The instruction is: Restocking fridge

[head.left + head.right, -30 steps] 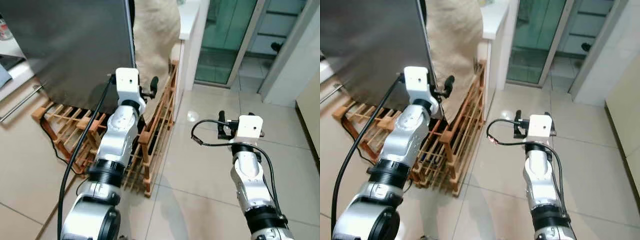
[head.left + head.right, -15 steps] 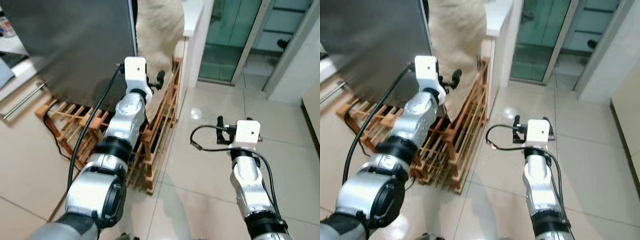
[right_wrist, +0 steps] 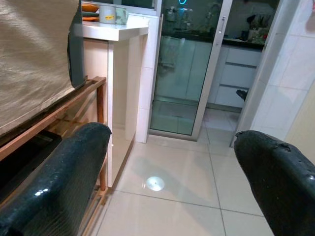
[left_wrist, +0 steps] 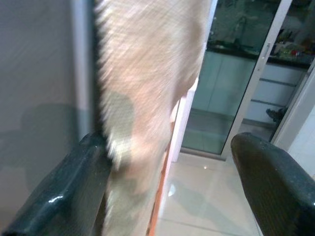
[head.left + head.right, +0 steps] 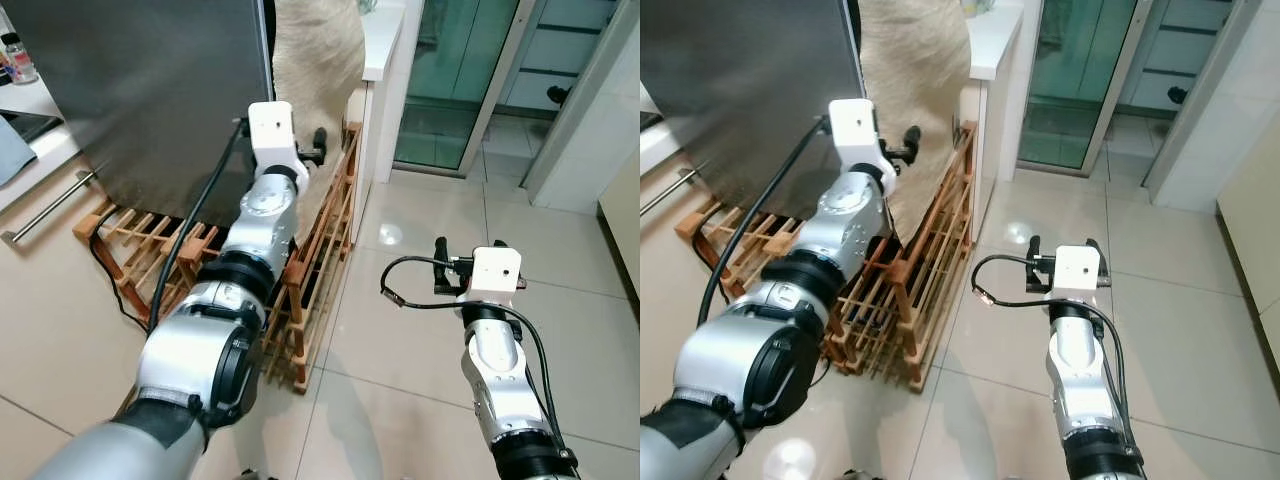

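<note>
My left gripper [image 4: 167, 191], fingers spread, reaches the steel fridge door [image 5: 140, 90] edge beside the hanging beige cloth [image 5: 315, 60]; the door looks heavy, rigid and slick, so I'd hook that edge.

Home kitchen — steel fridge [image 5: 140, 90], white counter [image 5: 992, 30], tiled floor [image 5: 420, 330].

Rack [image 5: 318, 270]: wooden, stood on the tiled floor [image 5: 400, 330].
Cloth [image 5: 315, 60]: beige, hung above it.
Glass door [image 5: 455, 70]: far behind.
</note>
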`<state>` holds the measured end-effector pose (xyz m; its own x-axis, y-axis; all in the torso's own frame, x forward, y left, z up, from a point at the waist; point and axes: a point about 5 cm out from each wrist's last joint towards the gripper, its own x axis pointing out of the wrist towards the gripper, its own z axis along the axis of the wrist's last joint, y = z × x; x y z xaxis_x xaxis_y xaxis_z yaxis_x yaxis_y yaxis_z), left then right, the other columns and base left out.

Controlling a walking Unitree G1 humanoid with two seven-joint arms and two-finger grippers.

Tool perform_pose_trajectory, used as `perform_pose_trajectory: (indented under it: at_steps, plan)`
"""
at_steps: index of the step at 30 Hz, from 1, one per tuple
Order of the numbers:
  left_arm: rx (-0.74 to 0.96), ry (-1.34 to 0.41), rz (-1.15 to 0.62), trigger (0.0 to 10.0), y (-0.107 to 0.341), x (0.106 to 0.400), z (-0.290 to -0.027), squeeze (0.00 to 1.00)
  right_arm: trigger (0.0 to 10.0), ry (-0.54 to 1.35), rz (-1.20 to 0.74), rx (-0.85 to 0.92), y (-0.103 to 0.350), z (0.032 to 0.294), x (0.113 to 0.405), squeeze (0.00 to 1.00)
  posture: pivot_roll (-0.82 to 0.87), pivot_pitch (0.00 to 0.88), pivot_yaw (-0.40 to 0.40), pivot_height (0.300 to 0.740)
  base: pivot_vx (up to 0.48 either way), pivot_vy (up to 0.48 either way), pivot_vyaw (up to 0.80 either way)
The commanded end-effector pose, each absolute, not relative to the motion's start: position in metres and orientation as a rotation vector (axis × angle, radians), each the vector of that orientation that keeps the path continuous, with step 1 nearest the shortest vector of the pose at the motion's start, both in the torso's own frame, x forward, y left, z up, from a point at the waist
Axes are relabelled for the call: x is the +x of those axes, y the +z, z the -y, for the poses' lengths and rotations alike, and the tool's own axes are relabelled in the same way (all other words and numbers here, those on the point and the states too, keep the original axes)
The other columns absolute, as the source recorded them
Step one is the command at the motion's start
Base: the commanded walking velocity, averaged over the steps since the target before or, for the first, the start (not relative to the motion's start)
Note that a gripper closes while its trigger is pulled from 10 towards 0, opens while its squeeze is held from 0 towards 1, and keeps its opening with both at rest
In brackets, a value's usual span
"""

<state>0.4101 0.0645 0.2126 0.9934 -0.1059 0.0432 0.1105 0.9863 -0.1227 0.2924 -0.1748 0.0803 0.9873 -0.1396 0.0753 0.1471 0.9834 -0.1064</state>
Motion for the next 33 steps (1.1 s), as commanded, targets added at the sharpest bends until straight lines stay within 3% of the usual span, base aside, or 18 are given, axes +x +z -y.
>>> perform_pose_trajectory:
  at_steps: [1, 9, 11, 12, 13, 14, 20, 23, 33]
  plan:
    - [-0.112, -0.097, 0.052, 10.0, 0.219, 0.411, -0.062, 0.0, 10.0, -0.145, 0.069, -0.115, 0.081, 0.172, 0.291, 0.02, -0.19, 0.0, 0.085, 0.74, 0.0, 0.0, 0.0]
    - [-0.102, -0.073, 0.02, 10.0, 0.222, 0.412, -0.053, 0.0, 10.0, -0.167, 0.06, -0.128, 0.077, 0.176, 0.275, 0.03, -0.25, 0.0, 0.114, 0.74, 0.0, 0.0, 0.0]
    - [-0.162, -0.241, 0.024, 10.0, 0.225, 0.406, -0.024, 0.0, 10.0, -0.169, 0.05, -0.132, 0.075, 0.177, 0.272, 0.02, -0.25, 0.0, 0.112, 0.74, 0.0, 0.0, 0.0]
    - [-0.162, -0.241, 0.024, 10.0, 0.225, 0.406, -0.024, 0.0, 10.0, -0.169, 0.05, -0.132, 0.075, 0.177, 0.272, 0.02, -0.25, 0.0, 0.112, 0.74, 0.0, 0.0, 0.0]
    - [-0.213, -0.466, 0.036, 10.0, 0.228, 0.394, 0.011, 0.0, 10.0, -0.168, 0.044, -0.137, 0.075, 0.179, 0.27, 0.03, -0.25, 0.0, 0.109, 0.74, 0.0, 0.0, 0.0]
    - [-0.218, -0.532, 0.037, 10.0, 0.227, 0.389, 0.021, 0.0, 10.0, -0.167, 0.043, -0.138, 0.075, 0.179, 0.27, 0.03, -0.25, 0.0, 0.107, 0.74, 0.0, 0.0, 0.0]
    - [-0.197, -0.68, 0.021, 10.0, 0.215, 0.372, 0.048, 0.0, 10.0, -0.164, 0.033, -0.141, 0.075, 0.178, 0.27, 0.02, -0.25, 0.0, 0.108, 0.74, 0.0, 0.0, 0.0]
    - [-0.138, -0.595, 0.002, 10.0, 0.207, 0.376, 0.039, 0.0, 10.0, -0.158, 0.029, -0.141, 0.075, 0.176, 0.27, 0.03, -0.25, 0.0, 0.11, 0.74, 0.0, 0.0, 0.0]
    - [-0.027, -0.418, -0.033, 10.0, 0.159, 0.386, -0.036, 0.0, 10.0, -0.12, 0.046, -0.125, 0.079, 0.162, 0.275, 0.02, -0.18, 0.0, 0.073, 0.74, 0.0, 0.0, 0.0]
